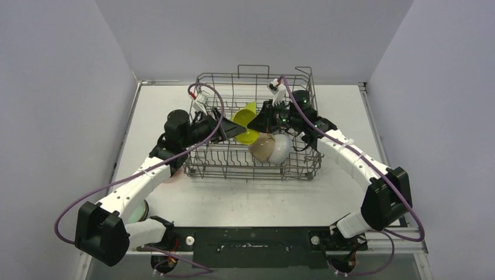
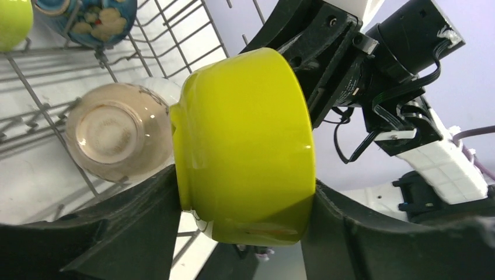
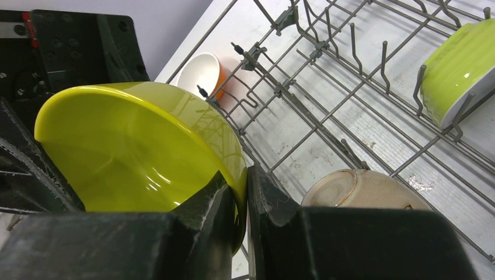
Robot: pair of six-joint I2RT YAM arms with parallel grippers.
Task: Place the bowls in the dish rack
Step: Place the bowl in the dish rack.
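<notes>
Both claws on 1 bowl. The yellow-green bowl hangs over the left-middle of the dish rack, clear of the tines and turned on its side.

Right claw: fingers nearly together and pinching the bowl's wall at the rim, 1 finger inside and 1 outside. I read that as a firm hold.

Left claw: jaws fairly wide, spanning the bowl from foot to rim. 1 finger sits against the foot ring and the other against the rim edge. From the left wrist view both look to be in contact, so I log it as gripping too.

Bowl's look: glossy, plain yellow-green inside and out, with straight sides, a short foot and a smooth rounded lip. No chips that I can see.

Around it:
- Beige bowl, upside down on the rack floor just below the held bowl.
- White bowl, touching the beige one's right side.
- Lime ribbed bowl, propped among the tines further off.
- Blue-patterned bowl, also in the rack.
- Orange bowl, white inside, on the tabletop just outside the rack wire.
</notes>
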